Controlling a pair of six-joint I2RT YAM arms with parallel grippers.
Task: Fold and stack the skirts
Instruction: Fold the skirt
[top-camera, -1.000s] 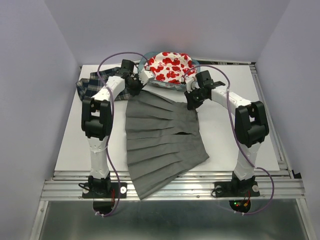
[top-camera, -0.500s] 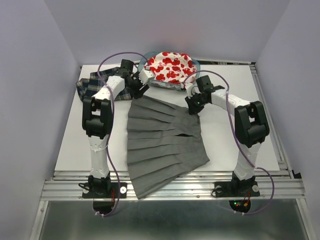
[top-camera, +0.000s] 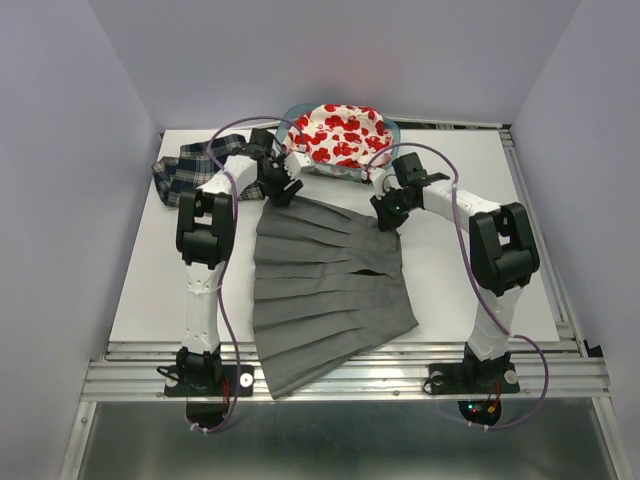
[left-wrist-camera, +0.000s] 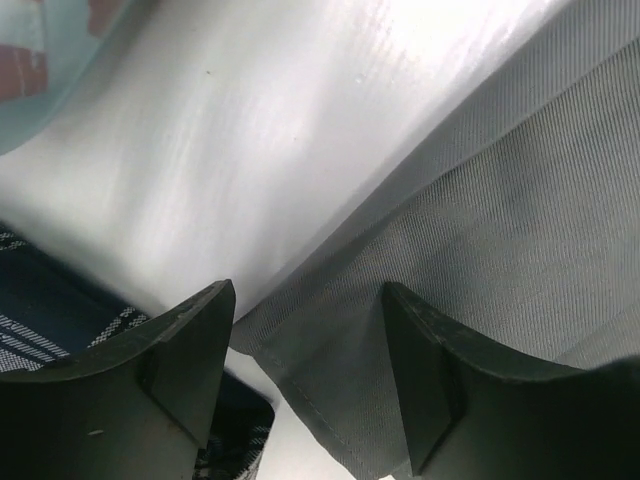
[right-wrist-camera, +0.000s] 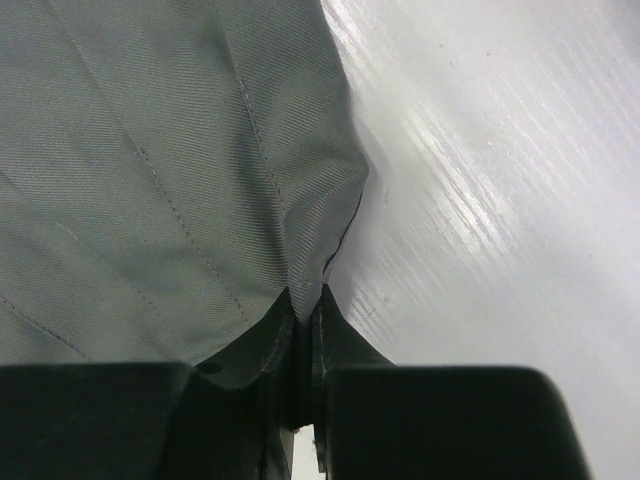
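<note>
As left jaws straddle it, right jaws pinch grey skirt (top-camera: 325, 285).

matt woven grey skirt (right-wrist-camera: 150, 150) on a glossy white table (right-wrist-camera: 480, 200) (faintly streaked).

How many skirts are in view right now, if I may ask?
3: the grey pleated skirt spread at the centre, the plaid skirt far left, and the red-print skirt in the teal basket at the back. Others may hide beneath it.
</note>
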